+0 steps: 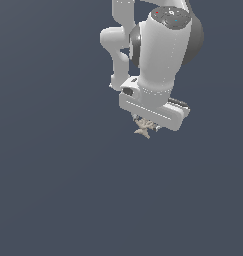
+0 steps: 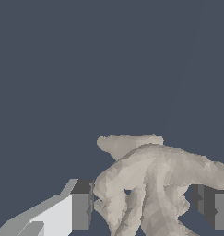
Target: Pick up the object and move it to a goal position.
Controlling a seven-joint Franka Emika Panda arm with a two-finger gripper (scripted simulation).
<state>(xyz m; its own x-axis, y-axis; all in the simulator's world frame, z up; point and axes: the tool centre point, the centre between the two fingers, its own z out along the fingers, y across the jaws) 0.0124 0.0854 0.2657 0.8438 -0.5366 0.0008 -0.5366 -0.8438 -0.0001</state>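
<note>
**Q.** Exterior view: what is shown, and where is the task's thing?

**A.** The white and grey jointed robot arm [image 1: 158, 45] reaches down over a flat, uniform slate-blue bench [image 1: 53, 190]. Its white block-shaped pincer [image 1: 145, 125] points downward. The small beige-tan spiky star-shaped piece [image 1: 143, 129] sits directly under the pincer body, touching its lower edge, with a few pointed arms sticking out below. The fingertips show just below the body here, one on each side of the piece. Whether the piece rests on the bench or hangs clear of it cannot be told. No goal marker and no container is visible.

**Q.** Wrist view: how does the piece lie relative to the pincer?

**A.** The star-shaped piece [image 2: 155, 184] fills the space between the two grey fingertip pads [image 2: 81, 205]. One pad touches the piece's near arms; the opposite pad lies just beside the piece, and contact on that side is uncertain. One blunt arm points away from the pincer; a longer arm runs out past the opposite pad. The piece's broadest spread appears to lie roughly along the line joining the pads.

**Q.** State of the pincer?

**A.** It brackets the piece closely; whether it is truly clamped cannot be told.

**Q.** What does the coming move turn on?

**A.** Probably a firm squeeze on the irregular arms; a spiky shape may twist or slip when carried.
</note>
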